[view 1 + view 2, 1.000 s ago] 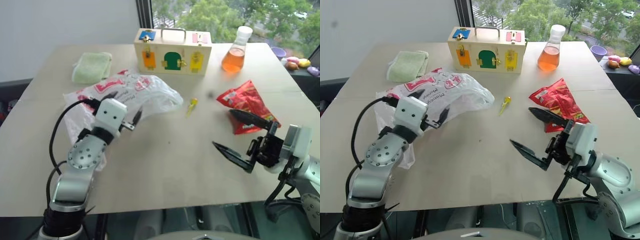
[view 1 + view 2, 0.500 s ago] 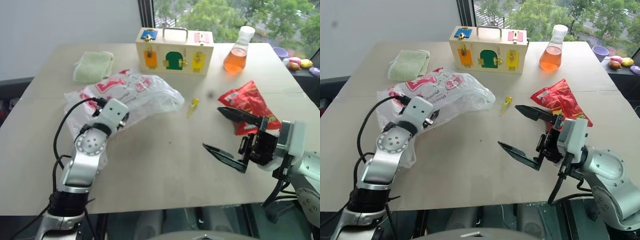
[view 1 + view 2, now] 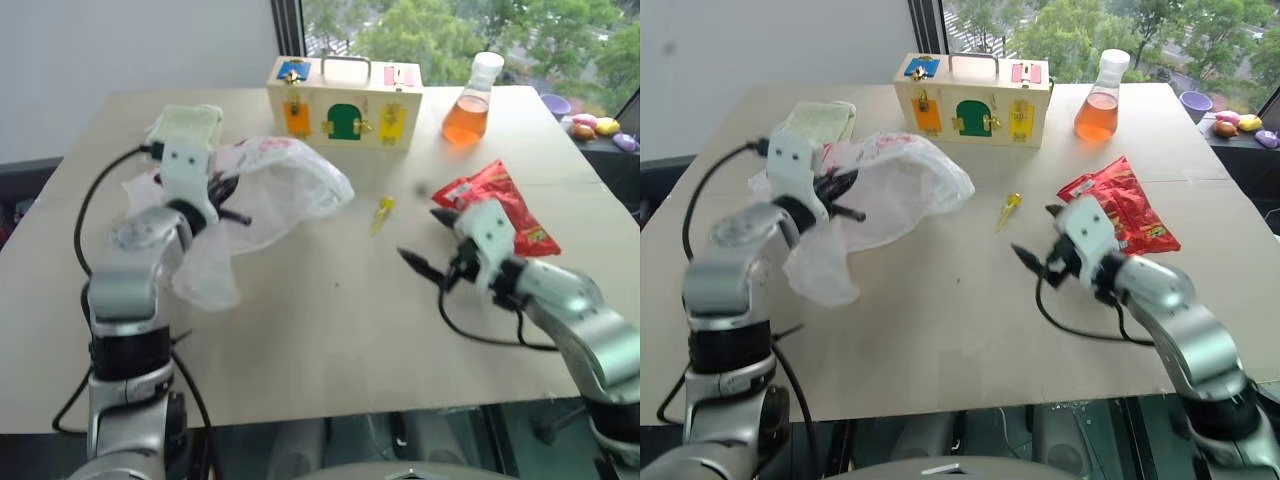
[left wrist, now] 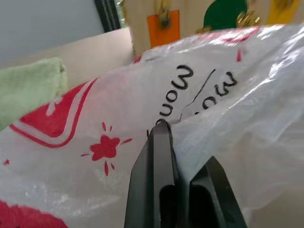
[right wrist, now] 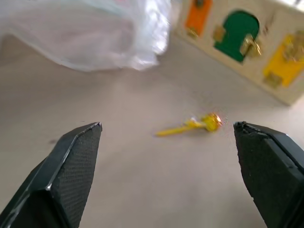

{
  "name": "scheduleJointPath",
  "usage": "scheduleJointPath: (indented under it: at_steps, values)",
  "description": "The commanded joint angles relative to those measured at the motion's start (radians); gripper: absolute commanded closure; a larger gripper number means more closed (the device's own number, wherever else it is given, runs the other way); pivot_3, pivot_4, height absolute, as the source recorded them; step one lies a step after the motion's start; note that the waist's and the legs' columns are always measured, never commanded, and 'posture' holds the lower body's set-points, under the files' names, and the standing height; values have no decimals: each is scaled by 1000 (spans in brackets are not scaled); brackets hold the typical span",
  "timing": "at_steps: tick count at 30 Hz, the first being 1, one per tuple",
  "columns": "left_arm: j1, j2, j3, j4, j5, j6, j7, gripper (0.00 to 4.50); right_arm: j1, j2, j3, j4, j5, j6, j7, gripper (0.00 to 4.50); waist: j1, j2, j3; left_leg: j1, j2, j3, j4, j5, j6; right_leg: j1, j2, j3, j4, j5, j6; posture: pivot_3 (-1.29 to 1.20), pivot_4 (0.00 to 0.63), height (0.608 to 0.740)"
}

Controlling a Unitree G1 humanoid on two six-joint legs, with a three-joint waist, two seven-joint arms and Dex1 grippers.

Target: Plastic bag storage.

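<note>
So our left gripper (image 4: 164, 130) was clamped tight on a fold of the plastic bag (image 3: 270, 190), which hung lifted off the table (image 3: 330, 330) at that end, the rest slumped in front of the wooden box (image 3: 345, 100) (green cloth (image 3: 185, 125) just behind it). Our right gripper (image 5: 168, 130) had its jaws spread wide with nothing in them, pointed at a little yellow key (image 5: 192, 126), red snack packet (image 3: 495, 200) beside it.

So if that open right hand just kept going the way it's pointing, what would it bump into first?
Probably the small yellow peg lying on the table; it sits between the right hand's open fingers in the wrist view. Past it stands the wooden box. Depth is hard to judge.
</note>
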Motion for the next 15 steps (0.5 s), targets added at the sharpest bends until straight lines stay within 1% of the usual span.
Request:
scheduleJointPath:
  at_steps: [1, 3, 5, 8, 10, 12, 14, 15]
  values:
    - [-69, 22, 23, 3, -3, 77, 43, 4436, -122, 115, 32, 129, -43, 181, -131, 0, 0, 1, 0, 0, 0, -1, -1, 0, 0, 0, 0, 0, 0, 0, 0, 0, 150, 740]
    - [-92, 12, 22, 9, 3, 97, 72, 4436, -199, 213, 35, 267, -77, 221, -204, 0, -2, 1, 0, 0, 0, 0, -1, 0, 0, -1, 0, 0, 0, 0, -1, 0, 150, 740]
    - [-109, -4, 26, 9, 1, 123, 101, 4436, -269, 304, 34, 423, -132, 196, -287, 0, -3, 0, 0, -2, -1, 0, -1, 0, 0, -3, -1, 1, 0, 0, -1, 0, 150, 740]
    - [-121, -28, 19, -16, -3, 161, 136, 4436, -382, 440, -26, 696, -188, 115, -426, 0, -7, 0, -1, -9, -2, 0, -1, 1, -2, -11, -2, 1, 2, 1, -1, 0, 150, 740]
    - [-124, -48, 16, -47, -8, 191, 157, 4436, -458, 495, -69, 878, -221, 24, -502, 0, -11, 0, -1, -17, -4, 0, -1, 4, -7, -20, -3, 1, 5, 1, -1, 0, 150, 740]
    - [-123, -65, 14, -80, -13, 220, 173, 4436, -512, 519, -97, 1020, -243, -62, -549, 0, -13, 0, -1, -18, -4, 0, -1, 4, -7, -21, -4, 2, 6, 1, -1, 0, 150, 740]
    - [-119, -74, 12, -105, -14, 241, 183, 4500, -541, 525, -105, 1101, -258, -113, -562, 530, -16, 0, -1, -18, -4, 0, -1, 4, -7, -21, -4, 2, 6, 1, -1, 0, 150, 740]
    - [-120, -78, 15, -114, -17, 250, 188, 4500, -547, 524, -107, 1119, -262, -128, -558, 930, -16, 0, -1, -17, -4, 0, -1, 4, -7, -21, -4, 2, 6, 1, -1, 0, 150, 740]
